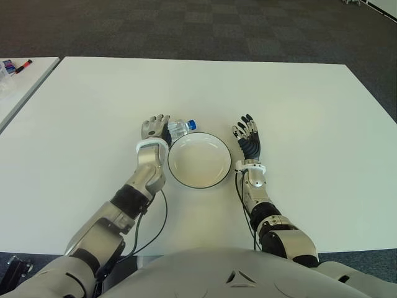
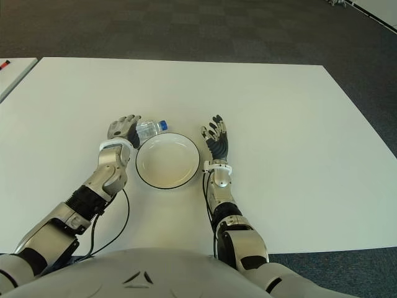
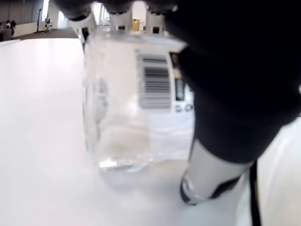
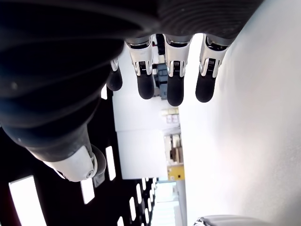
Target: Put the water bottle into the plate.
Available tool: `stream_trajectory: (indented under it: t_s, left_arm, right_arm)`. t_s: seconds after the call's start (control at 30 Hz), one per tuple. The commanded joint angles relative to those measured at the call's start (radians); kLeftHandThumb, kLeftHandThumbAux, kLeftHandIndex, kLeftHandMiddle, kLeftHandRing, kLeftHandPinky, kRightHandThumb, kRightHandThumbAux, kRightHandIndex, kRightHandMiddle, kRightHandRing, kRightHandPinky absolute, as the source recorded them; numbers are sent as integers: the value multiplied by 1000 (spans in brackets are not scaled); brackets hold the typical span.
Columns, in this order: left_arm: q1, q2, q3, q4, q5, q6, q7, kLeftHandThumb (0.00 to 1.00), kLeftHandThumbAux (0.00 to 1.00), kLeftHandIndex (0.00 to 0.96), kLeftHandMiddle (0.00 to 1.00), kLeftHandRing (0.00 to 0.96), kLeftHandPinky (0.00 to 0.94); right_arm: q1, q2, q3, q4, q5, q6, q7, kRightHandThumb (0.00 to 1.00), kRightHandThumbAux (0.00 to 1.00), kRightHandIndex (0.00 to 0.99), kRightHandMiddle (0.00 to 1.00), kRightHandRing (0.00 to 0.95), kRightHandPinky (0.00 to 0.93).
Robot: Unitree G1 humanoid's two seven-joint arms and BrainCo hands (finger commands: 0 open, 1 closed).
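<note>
The water bottle point(image 1: 180, 128) lies on its side on the white tabletop point(image 1: 298, 112), clear-bodied with a blue cap pointing to the robot's right and away from it. It sits just beyond the far-left rim of the plate point(image 1: 199, 160), very close to that rim but outside the dish. In the left wrist view the bottle point(image 3: 136, 103) fills the frame, its barcode label facing the camera and its base resting on the tabletop.

The left hand point(image 1: 154, 128) is at the bottle's base end, fingers nearly straight along the far side of the clear body, thumb down beside it; the bottle is between them but not yet gripped or lifted off the surface.

The plate is a round white dish with a dark edge, between the two forearms.

The right hand point(image 1: 248, 135) shows just to the right of the plate, palm facing inward, fingers stretched out and slightly spread, holding nothing.

At the far left edge, a second table point(image 1: 25, 77) carries markers point(image 1: 18, 66).
</note>
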Motion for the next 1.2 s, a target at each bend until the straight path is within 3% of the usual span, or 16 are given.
stream_trajectory:
  t_s: [0.03,1.2]
  left_arm:
    - [10,-21,-12,27,-14,-4,-3,0,903,0,0,0,63]
    - [-12,-64,-13,71,-15,23,25,0,900,0,0,0,72]
  right_arm:
    - [60,43,-5,46,8,43,2,40,692,74,127,138,179]
    - [65,43,-6,41,9,41,4,35,709,76,129,139,182]
